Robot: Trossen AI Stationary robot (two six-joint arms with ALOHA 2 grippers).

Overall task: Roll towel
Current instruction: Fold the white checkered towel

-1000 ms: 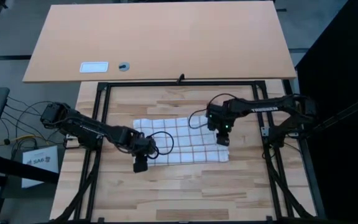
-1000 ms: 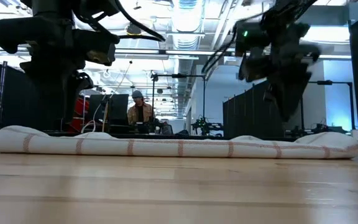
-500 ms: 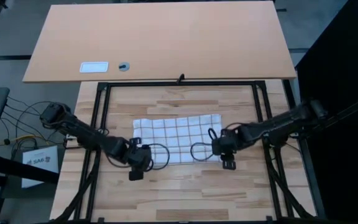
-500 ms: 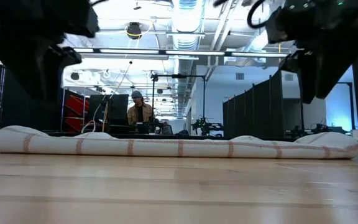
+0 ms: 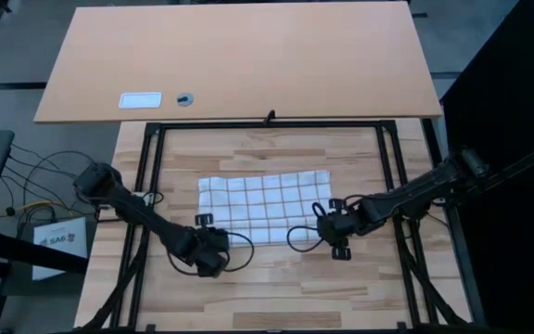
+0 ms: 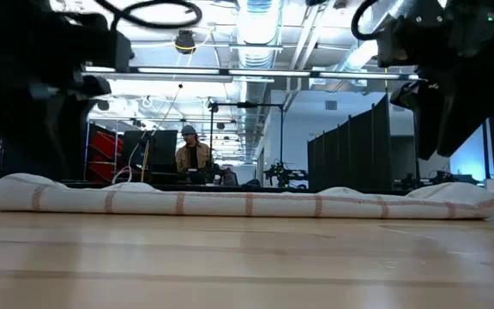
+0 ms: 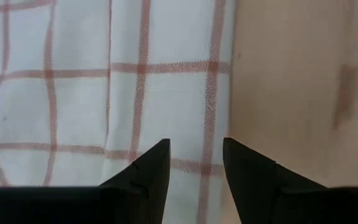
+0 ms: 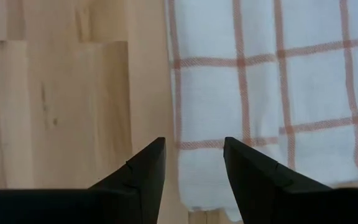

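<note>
**Now: both grippers low at the towel's near corners, nothing held**

Towel [image 5: 265, 206]: white cloth with thin reddish-brown check lines, lying flat on the light wooden table [image 5: 267, 288], inside the black frame [image 5: 156, 130]. It sits in the middle of the table, long side running left to right. In the low view the towel [image 6: 247, 202] shows as a low, slightly puffed band across the table, edges a little raised at both ends.

Left gripper [image 5: 209, 264]: at the towel's near left corner, just off the cloth edge in the high view. In the left wrist view its two dark fingers [image 7: 148, 171] stand spread with a clear gap, and through that gap the towel's side edge [image 7: 166, 93] and bare wood beside it are visible. Nothing between the fingers.

Right gripper [image 5: 339, 243]: at the towel's near right corner, close to the edge. In the right wrist view the fingers [image 8: 145, 171] are likewise spread apart; the towel [image 8: 266, 93] edge and corner lie past them, with bare wood on the other side. Nothing pinched.

Neither set of fingertips touches the cloth or the table.

Beyond the frame: a larger tan board [image 5: 239, 60] carrying a small white card [image 5: 140, 99] and a small round dark item [image 5: 184, 97].

Low view background: a person [image 6: 194, 154] sitting far behind the table.
</note>
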